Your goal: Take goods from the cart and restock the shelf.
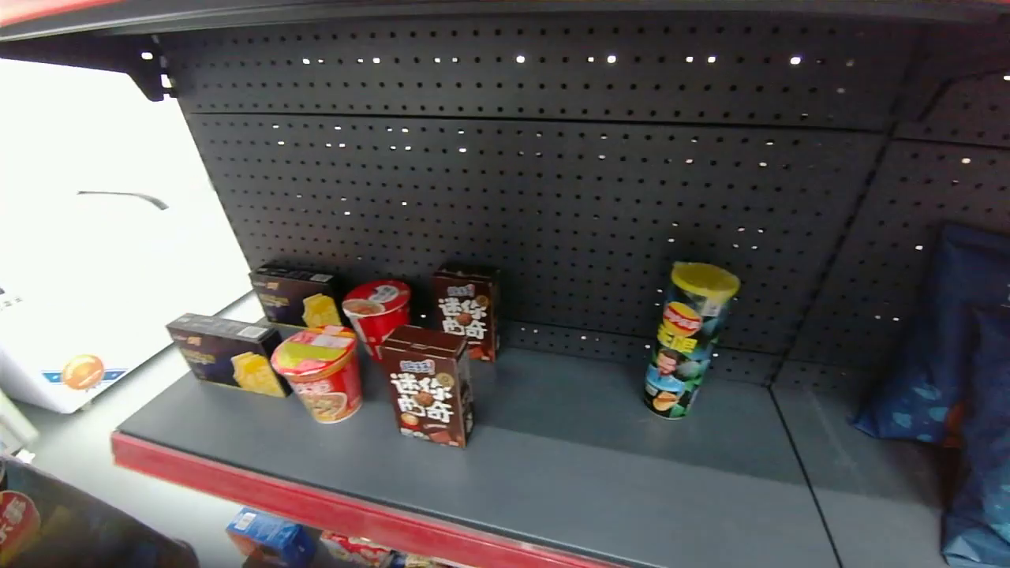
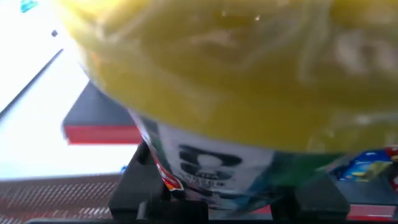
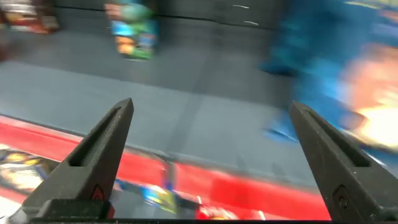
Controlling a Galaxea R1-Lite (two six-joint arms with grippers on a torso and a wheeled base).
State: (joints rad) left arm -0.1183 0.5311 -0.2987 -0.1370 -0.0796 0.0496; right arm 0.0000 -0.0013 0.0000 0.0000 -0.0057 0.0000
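Left jaws: the left gripper [image 2: 217,194] has its jaws clamped on the held can [image 2: 208,165], one dark finger [image 2: 127,190] on each side of the body.
Held can: a chip tube with a yellow lid, very close to the left wrist camera. Behind it is a grey board with a red front strip.
Right jaws: the right gripper [image 3: 211,106] has its jaws wide apart with nothing between them. It is in front of the red edge [image 3: 249,180] of the shelf.
Shelf: a grey shelf [image 1: 568,457] with a red front edge and a black perforated back wall [image 1: 552,197].
Standing can: a second chip tube [image 1: 688,339] with a yellow lid stands upright near the back wall, well apart from the other goods. The right wrist view shows it too [image 3: 132,31].
Brown boxes: the front brown box [image 1: 428,386] and the rear brown box [image 1: 465,312] stand upright at 9 o'clock from the standing can.
Noodle cups: the front cup [image 1: 319,385] and the rear cup [image 1: 377,313] are just beside the brown boxes, at their 9 o'clock.
Dark boxes: two dark boxes [image 1: 229,353] [image 1: 298,298] with yellow pictures are further toward 9 o'clock, at the end of the shelf.
Blue bags: blue bags [image 1: 947,355] lean at 3 o'clock from the standing can, on the next shelf section.
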